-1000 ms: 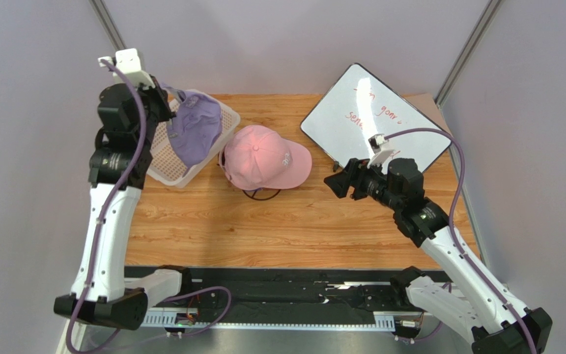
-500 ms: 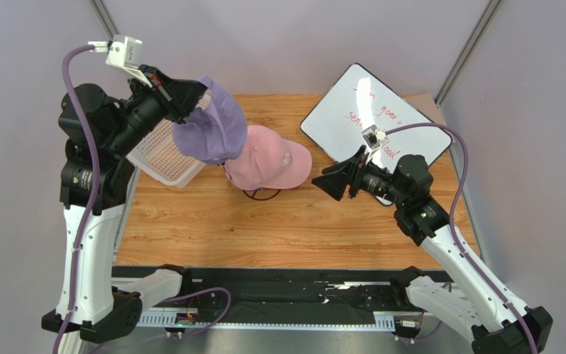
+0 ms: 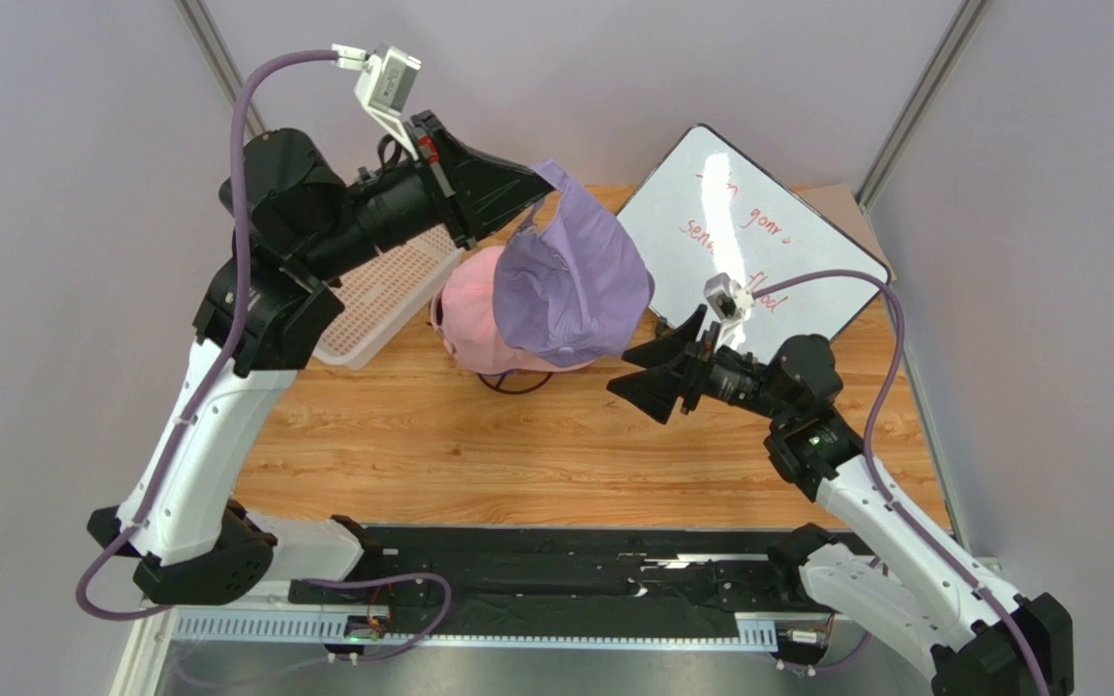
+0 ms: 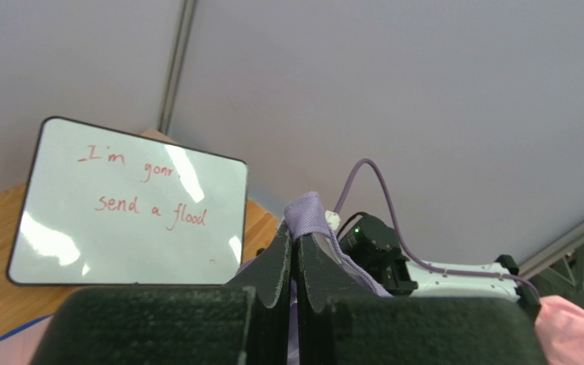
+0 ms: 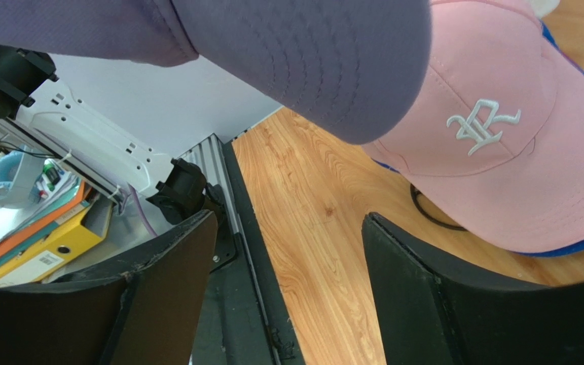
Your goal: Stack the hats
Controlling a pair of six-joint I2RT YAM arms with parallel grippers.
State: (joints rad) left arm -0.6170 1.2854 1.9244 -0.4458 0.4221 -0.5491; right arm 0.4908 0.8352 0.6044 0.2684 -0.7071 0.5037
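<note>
The left gripper (image 3: 544,180) was clenched on the lavender cap (image 3: 573,283), which hung in the air above the light pink cap (image 3: 464,312) on the wire stand (image 3: 517,386). The right gripper (image 3: 634,373) stood released, holding nothing, just beside them. The white mesh basket (image 3: 374,297) sat left of them, partly hidden by the left arm; its visible part showed only mesh.

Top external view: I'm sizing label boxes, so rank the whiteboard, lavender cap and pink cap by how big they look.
1. whiteboard
2. lavender cap, held up nearer the camera, so likely enlarged
3. pink cap, mostly covered by the lavender one
</note>
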